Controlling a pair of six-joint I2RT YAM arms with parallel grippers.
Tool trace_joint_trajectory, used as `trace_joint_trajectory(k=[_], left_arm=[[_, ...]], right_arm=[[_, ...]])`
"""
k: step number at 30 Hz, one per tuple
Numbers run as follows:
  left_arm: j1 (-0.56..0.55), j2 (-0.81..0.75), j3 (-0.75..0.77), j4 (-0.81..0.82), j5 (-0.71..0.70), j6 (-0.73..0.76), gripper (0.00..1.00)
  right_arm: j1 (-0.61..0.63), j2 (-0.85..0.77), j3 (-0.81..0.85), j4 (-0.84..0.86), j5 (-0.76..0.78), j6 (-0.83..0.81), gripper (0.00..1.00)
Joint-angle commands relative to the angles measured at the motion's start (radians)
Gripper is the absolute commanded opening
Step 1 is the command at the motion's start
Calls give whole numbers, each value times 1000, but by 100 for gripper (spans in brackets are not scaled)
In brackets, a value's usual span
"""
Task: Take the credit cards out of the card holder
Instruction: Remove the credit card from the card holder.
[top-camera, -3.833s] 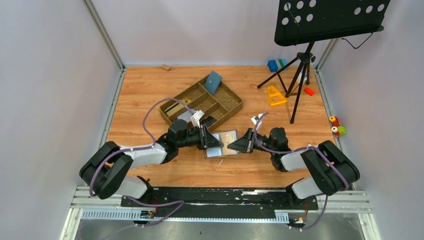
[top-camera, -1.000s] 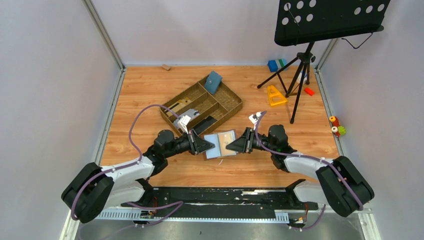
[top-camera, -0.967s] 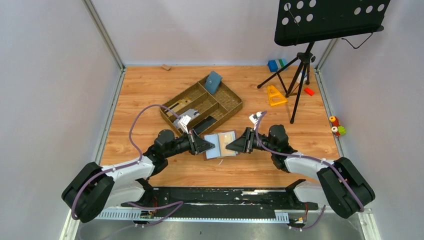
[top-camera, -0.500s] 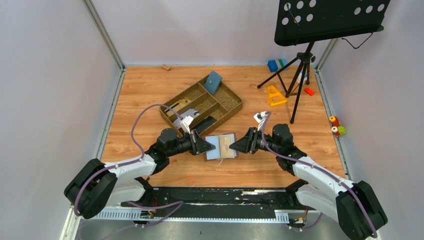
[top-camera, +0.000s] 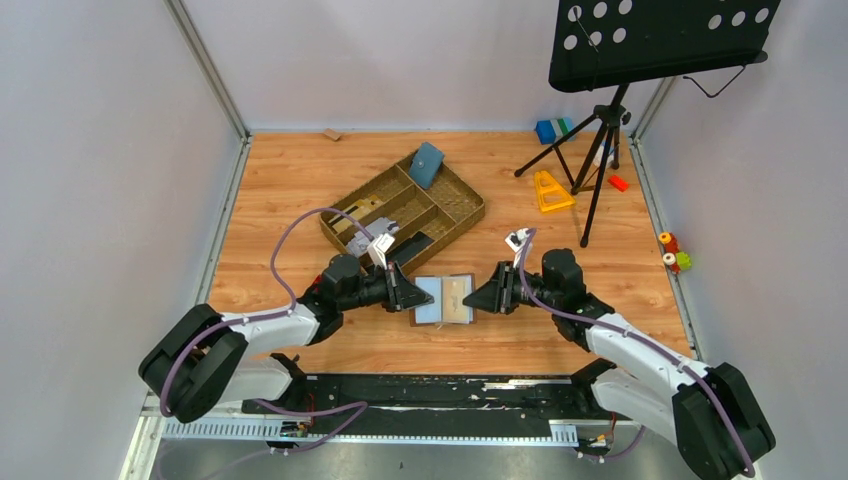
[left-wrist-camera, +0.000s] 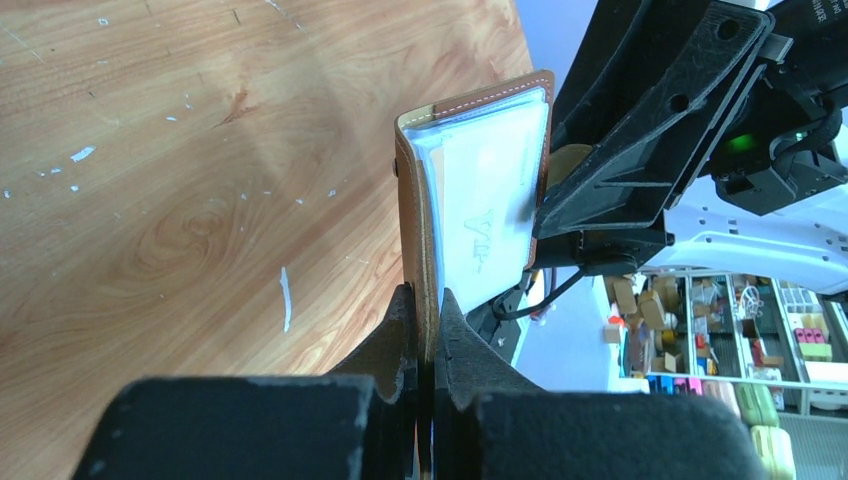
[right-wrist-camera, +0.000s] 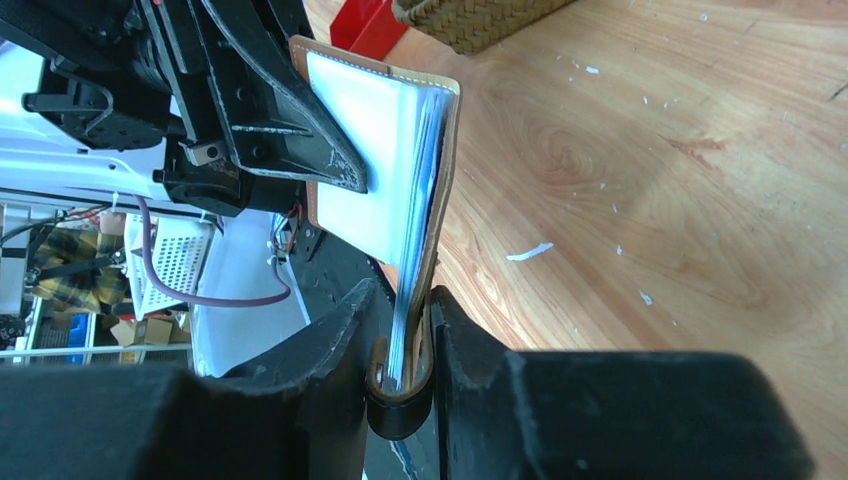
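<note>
**Q:** Where is the card holder?

**A:** The card holder (top-camera: 444, 299) is between my two hands, near the front middle of the worktop (top-camera: 290, 180). It is on the near side of the woven tray (top-camera: 366, 190). It does not rest on the wood but hangs above it.

**Q:** How does it lie?

**A:** Spread open, sleeves up, brown cover down toward the wood. Opened out, its long axis runs left to right, from one hand to the other, a little askew. The fold runs across that, near to far. From above the left half looks pale bluish-white and the right half tan.

**Q:** The grip on the left side?

**A:** My left hand (left-wrist-camera: 428, 322) is clenched on the left edge. The fingers pinch the brown cover with no gap showing. From this wrist the holder points straight away from me, edge-on. The clear sleeves fan out beside the cover, and a white face with a printed mark is uppermost.

**Q:** And the other side?

**A:** My right hand (right-wrist-camera: 404, 345) grasps the opposite edge, one finger on each side of the cover and sleeve stack, close against both. From here the holder points straight away toward the left hand, whose black fingers show behind it.

**Q:** Anything else nearby?

**A:** A blue-teal pouch (top-camera: 427, 165) leans in the tray's far compartment, well apart from the holder.
</note>
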Motion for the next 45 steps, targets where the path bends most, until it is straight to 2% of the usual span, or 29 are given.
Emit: trace_joint_trajectory(k=[1, 11, 15, 22, 32, 45], left_arm=[[4, 8, 45, 25, 16, 45, 0], [1, 61, 40, 42, 32, 49, 0], [0, 68, 40, 52, 39, 42, 0], [-3, 62, 35, 54, 35, 39, 0], [-14, 62, 38, 69, 40, 33, 0], [-35, 90, 50, 101, 34, 19, 0]], right_arm=[[4, -38, 31, -66, -14, -78, 24], [5, -32, -6, -27, -3, -77, 22], [5, -34, -5, -17, -6, -75, 14], [4, -57, -15, 3, -25, -62, 9], [4, -100, -44, 77, -42, -29, 5], [5, -80, -56, 161, -75, 16, 0]])
